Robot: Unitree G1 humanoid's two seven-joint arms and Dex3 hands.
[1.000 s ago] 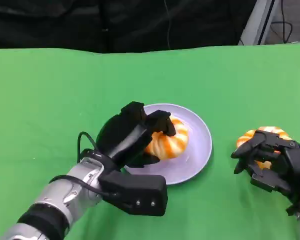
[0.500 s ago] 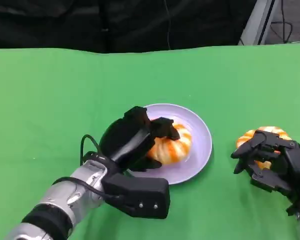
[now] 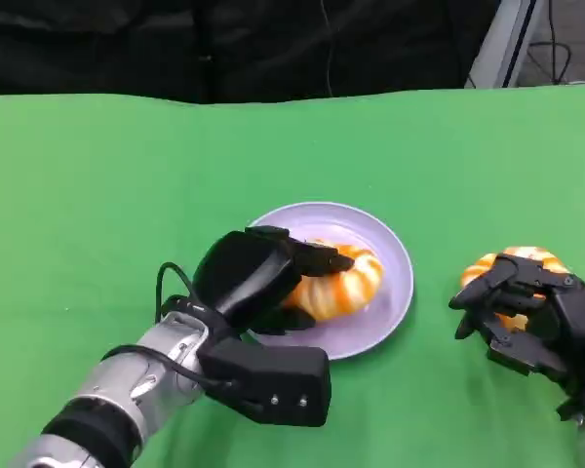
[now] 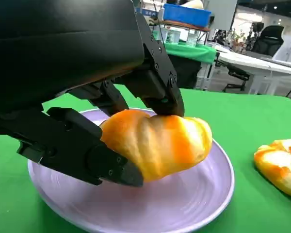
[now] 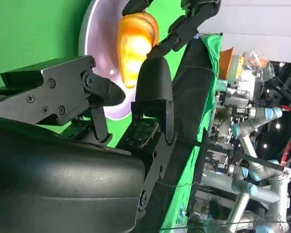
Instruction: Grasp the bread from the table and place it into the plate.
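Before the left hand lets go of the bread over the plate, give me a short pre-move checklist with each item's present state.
1. Bread in the left hand is over the plate: ok.
2. Held bread is pinched by the fingers above and below: ok.
3. Held bread is resting on the plate's surface: cannot tell.
4. Second bread lies on the table, outside the plate: ok.
5. Right hand is away from the plate, at the second bread: ok.
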